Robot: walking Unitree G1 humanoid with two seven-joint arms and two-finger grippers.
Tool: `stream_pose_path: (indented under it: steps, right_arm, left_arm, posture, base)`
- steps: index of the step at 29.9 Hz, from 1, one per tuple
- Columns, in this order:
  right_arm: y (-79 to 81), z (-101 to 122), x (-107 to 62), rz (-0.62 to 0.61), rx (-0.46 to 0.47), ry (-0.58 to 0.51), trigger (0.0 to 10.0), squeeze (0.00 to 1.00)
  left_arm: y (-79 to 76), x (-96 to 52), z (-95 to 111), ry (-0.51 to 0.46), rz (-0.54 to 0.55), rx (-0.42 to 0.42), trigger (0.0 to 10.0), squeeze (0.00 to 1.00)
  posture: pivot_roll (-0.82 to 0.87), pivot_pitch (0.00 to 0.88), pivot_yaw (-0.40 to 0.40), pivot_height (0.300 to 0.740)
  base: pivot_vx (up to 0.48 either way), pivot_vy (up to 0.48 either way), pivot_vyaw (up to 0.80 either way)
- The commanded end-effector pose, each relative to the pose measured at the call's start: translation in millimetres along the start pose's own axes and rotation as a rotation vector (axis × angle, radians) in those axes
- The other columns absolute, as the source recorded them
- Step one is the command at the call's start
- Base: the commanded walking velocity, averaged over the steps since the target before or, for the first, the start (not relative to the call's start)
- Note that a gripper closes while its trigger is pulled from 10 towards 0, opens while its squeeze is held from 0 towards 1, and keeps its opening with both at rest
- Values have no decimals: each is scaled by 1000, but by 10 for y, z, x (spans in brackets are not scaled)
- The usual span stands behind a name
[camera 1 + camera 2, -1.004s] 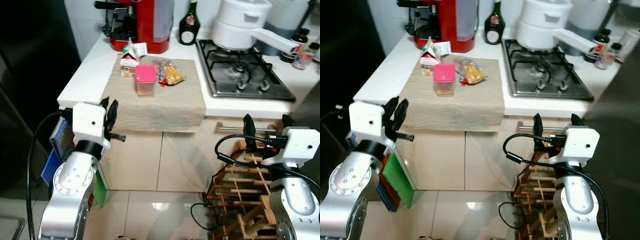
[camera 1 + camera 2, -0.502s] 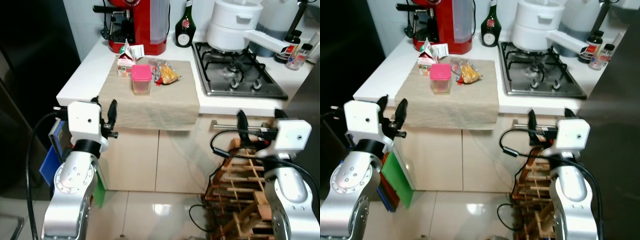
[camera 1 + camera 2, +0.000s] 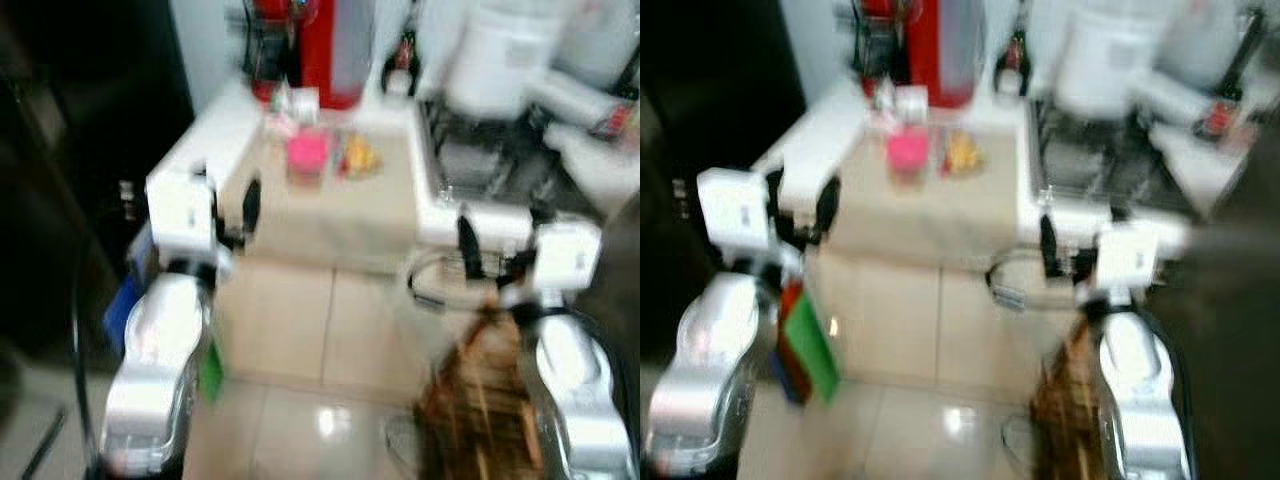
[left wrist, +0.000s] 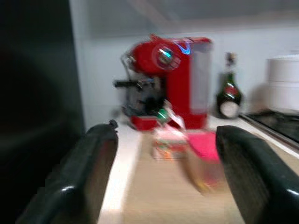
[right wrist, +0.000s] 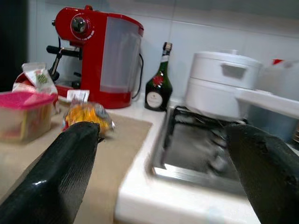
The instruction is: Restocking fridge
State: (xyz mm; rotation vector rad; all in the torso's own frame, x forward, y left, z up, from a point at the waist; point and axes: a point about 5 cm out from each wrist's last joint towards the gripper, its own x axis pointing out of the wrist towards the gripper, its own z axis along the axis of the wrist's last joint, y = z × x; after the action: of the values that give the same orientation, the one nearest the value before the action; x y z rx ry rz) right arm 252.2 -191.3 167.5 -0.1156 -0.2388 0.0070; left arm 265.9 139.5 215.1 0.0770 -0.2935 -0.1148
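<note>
The head views are blurred. A pink-lidded container, an orange snack packet and a small carton sit on a beige cloth on the white counter. My left gripper is held open at the cloth's left front corner, below the items. My right gripper is open in front of the counter edge beneath the hob. In the left wrist view the carton and container lie ahead between the open fingers. The right wrist view has the snack packet and container ahead.
A red coffee machine, a dark bottle and a white pot on the gas hob stand at the back. A dark fridge is on the left, a wooden rack low right, and coloured boards by the cabinet.
The whole picture has shifted and blurred, so the camera is moving; the counter looks about as near as before. Both grippers stay open and empty in front of the counter edge.
</note>
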Motion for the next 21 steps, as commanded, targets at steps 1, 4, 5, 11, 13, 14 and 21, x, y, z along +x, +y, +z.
stream_pose_path:
  steps: [1,4,5,11,13,14,21]
  right_arm:
    - [32,5,39,6,3,0,10000,0]
    - [54,5,47,14,11,-2,10000,0]
    - [74,2,51,19,16,-3,10000,0]
    - [123,15,75,26,23,-13,10000,0]
    - [141,28,83,31,24,-20,10000,0]
    - [146,34,83,32,24,-24,10000,0]
    - [157,14,49,25,34,-19,10000,0]
  left_arm:
    - [48,18,-17,12,15,3,10000,1000]
    - [43,31,-4,4,7,9,10000,1000]
    - [51,45,8,-1,5,15,10000,1000]
    - [83,130,126,-54,-16,63,10000,1000]
    - [109,168,176,-70,-3,75,10000,1000]
    - [117,179,196,-79,0,72,10000,0]
    - [52,174,118,-16,-14,11,10000,0]
  posture:
    - [-71,0,-24,740]
    - [-67,0,-18,740]
    - [-67,0,-17,740]
    - [-58,0,-10,740]
    - [-57,0,-8,740]
    - [-56,0,-7,740]
    - [-62,0,0,740]
  base:
    - [480,0,0]
    - [480,0,0]
    - [480,0,0]
    - [480,0,0]
    - [240,0,0]
    - [0,0,0]
    - [0,0,0]
